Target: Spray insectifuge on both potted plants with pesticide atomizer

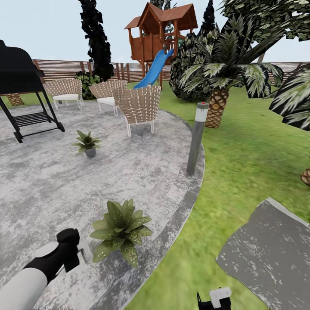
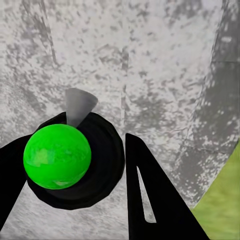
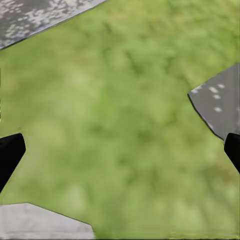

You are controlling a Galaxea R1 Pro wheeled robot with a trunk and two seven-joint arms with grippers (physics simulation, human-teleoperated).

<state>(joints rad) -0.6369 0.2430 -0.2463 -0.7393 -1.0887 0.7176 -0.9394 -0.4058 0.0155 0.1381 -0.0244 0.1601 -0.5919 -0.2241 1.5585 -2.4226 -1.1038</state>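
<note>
The atomizer is held closed in the left claw, just left of the near plant; its body is foreshortened, nozzle toward the patio. The right claw, cut off, is spread wide over lawn. The far plant stands beyond.

Head high; wrists near ground

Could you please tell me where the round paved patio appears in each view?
Head view: patio fills the left half, bordering lawn.
Left wrist view: patio lies behind the held pesticide atomizer, lawn at one corner.
Right wrist view: speckled paving, probably the patio's edge, at one corner.
Shared landmark: the lawn.
</note>
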